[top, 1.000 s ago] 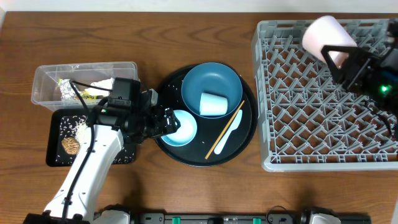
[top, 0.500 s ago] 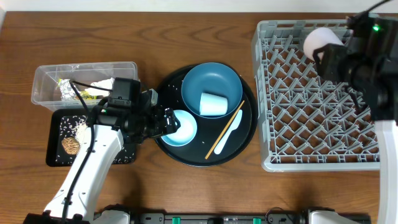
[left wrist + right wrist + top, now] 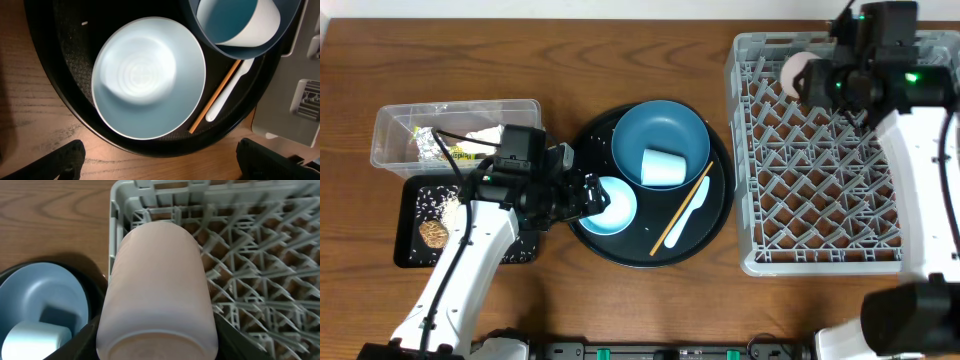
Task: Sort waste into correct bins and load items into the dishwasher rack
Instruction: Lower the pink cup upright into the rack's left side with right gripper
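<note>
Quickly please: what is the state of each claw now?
Left claw: open, empty, above the round white-and-pale-blue bowl.
Right claw: closed on the pale pink cylindrical plastic cup.

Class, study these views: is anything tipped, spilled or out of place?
The light blue cup lies tipped on its side in the blue bowl. White rice-like scraps are scattered across the shallow black tray. The right gripper grips the pink cup over the rack.

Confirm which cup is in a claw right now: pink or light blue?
The pink cup, held by the right claw over the dishwasher rack. The light blue cup lies on its side in the blue bowl, ungripped.
</note>
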Controlling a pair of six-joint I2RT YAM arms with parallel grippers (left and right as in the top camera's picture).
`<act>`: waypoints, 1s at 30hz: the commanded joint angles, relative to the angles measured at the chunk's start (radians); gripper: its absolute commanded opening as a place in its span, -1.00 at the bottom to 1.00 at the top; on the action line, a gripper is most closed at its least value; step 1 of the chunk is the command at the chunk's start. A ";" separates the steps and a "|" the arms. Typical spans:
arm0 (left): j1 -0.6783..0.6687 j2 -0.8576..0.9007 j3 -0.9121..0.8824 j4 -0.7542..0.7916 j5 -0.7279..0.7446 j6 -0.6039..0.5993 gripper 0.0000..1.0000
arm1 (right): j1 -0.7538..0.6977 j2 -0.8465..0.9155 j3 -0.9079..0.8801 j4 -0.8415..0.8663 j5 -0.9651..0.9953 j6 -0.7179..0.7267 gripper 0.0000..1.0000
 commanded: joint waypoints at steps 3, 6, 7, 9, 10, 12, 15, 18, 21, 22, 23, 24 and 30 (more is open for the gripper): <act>0.002 0.000 0.008 -0.003 -0.012 0.006 0.96 | 0.027 0.058 0.025 0.009 -0.016 -0.021 -0.63; 0.002 0.000 0.008 -0.003 -0.012 0.006 0.96 | 0.031 0.107 0.085 -0.053 -0.016 -0.021 -0.64; 0.002 0.000 0.007 -0.003 -0.012 0.006 0.96 | 0.033 0.124 0.110 -0.078 -0.016 -0.021 -0.65; 0.002 0.000 0.008 -0.003 -0.012 0.006 0.96 | 0.040 0.162 0.166 -0.126 -0.016 -0.021 -0.66; 0.002 0.000 0.008 -0.003 -0.012 0.006 0.96 | 0.043 0.181 0.194 -0.147 -0.016 -0.021 -0.66; 0.002 0.000 0.008 -0.003 -0.012 0.006 0.96 | 0.050 0.212 0.237 -0.177 -0.016 -0.021 -0.66; 0.002 0.000 0.008 -0.003 -0.012 0.006 0.96 | 0.062 0.243 0.275 -0.211 -0.016 -0.021 -0.66; 0.002 0.000 0.008 -0.003 -0.012 0.006 0.96 | 0.062 0.263 0.286 -0.245 -0.001 -0.012 -0.65; 0.002 0.000 0.008 -0.003 -0.012 0.006 0.96 | 0.061 0.278 0.286 -0.287 0.019 -0.006 -0.66; 0.002 0.000 0.008 -0.003 -0.012 0.006 0.96 | 0.059 0.284 0.286 -0.301 0.024 -0.006 -0.67; 0.002 0.000 0.008 -0.003 -0.012 0.006 0.96 | 0.057 0.288 0.285 -0.314 0.032 -0.006 -0.68; 0.002 0.000 0.008 -0.003 -0.012 0.006 0.96 | 0.055 0.293 0.285 -0.323 0.042 -0.006 -0.69; 0.002 0.000 0.007 -0.003 -0.012 0.006 0.96 | 0.051 0.300 0.285 -0.361 0.059 -0.006 -0.73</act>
